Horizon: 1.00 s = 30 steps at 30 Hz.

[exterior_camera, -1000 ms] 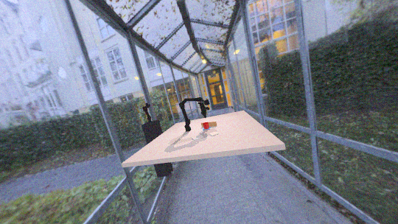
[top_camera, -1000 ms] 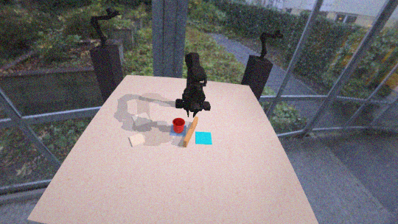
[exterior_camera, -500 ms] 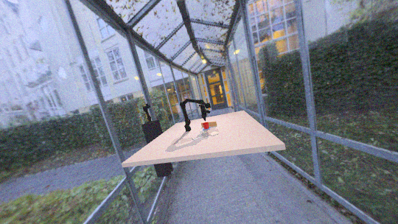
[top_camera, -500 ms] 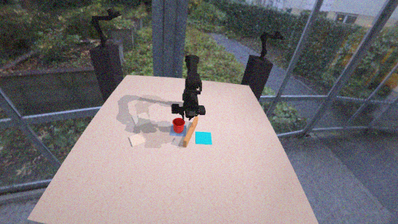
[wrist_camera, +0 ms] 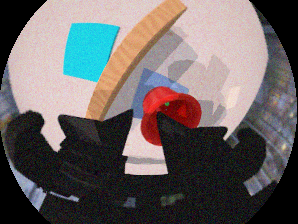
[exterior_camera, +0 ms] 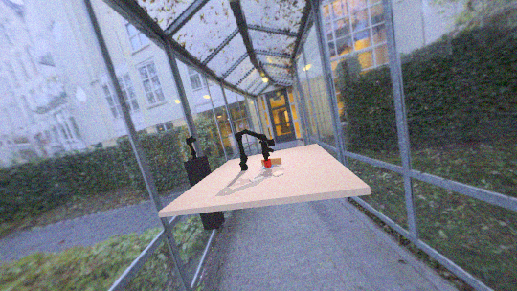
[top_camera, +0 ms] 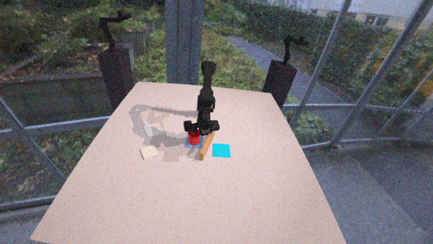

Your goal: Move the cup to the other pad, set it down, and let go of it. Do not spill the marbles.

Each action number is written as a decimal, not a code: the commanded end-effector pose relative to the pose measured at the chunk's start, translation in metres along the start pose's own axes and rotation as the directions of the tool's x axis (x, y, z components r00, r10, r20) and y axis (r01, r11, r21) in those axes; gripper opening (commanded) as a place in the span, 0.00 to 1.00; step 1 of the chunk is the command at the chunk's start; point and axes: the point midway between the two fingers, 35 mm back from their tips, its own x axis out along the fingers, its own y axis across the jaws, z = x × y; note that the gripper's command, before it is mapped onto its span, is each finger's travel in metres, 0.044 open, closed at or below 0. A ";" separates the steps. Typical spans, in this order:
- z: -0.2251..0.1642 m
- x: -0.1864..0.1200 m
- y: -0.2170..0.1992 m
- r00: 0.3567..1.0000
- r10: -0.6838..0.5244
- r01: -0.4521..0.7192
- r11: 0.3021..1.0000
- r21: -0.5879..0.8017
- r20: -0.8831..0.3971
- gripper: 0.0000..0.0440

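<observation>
Red cup (top_camera: 194, 139) (exterior_camera: 267, 164) (wrist_camera: 192, 112): upright on blue pad (top_camera: 188, 145) (wrist_camera: 145, 85); green marble (wrist_camera: 167, 104) visible inside.
Gripper (top_camera: 202, 131) (exterior_camera: 267, 156) (wrist_camera: 145, 113): fingers parted, nothing grasped; one finger overlaps cup in wrist view, contact unclear.
Approach: judged off-centre; back off, widen, centre cup between fingers, lower straight, squeeze gently.
Wooden bar (top_camera: 207, 146) (exterior_camera: 276, 161) (wrist_camera: 131, 57): stands between pads; carry should clear it, cup level.
Cyan pad (top_camera: 221, 150) (wrist_camera: 90, 50): likely target; lower slowly, release once seated.
Tabletop (top_camera: 160, 193) (exterior_camera: 268, 196) (wrist_camera: 40, 50): pale, pinkish, crossed by arm shadows.
Room: glazed walkway, metal framing, hedges outside, lit door beyond.
</observation>
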 end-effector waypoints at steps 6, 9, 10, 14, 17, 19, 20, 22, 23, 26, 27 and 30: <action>-0.007 0.032 0.000 0.999 0.017 -0.020 0.993 -0.114 -0.033 0.18; -0.008 0.036 -0.001 0.999 0.016 -0.021 0.988 -0.155 -0.036 0.01; -0.008 0.036 -0.002 0.999 0.016 -0.021 0.986 -0.168 -0.035 0.00; -0.005 0.033 -0.004 1.000 0.014 -0.019 0.977 -0.212 -0.025 0.00; -0.003 0.028 -0.006 1.000 0.013 -0.017 0.971 -0.240 -0.016 0.00; -0.001 0.024 -0.007 1.000 0.012 -0.014 0.966 -0.257 -0.009 0.00; 0.000 0.022 -0.007 1.000 0.012 -0.013 0.964 -0.264 -0.006 0.00; 0.002 0.018 -0.008 1.000 0.010 -0.009 0.961 -0.278 0.002 0.00; 0.003 0.015 -0.009 1.000 0.009 -0.007 0.959 -0.284 0.006 0.00; 0.007 0.008 -0.009 1.000 0.009 -0.004 0.955 -0.297 0.017 0.01; 0.008 0.006 -0.008 1.000 0.009 -0.002 0.954 -0.301 0.021 0.01; 0.012 -0.001 -0.007 0.999 0.010 0.001 0.950 -0.312 0.032 0.02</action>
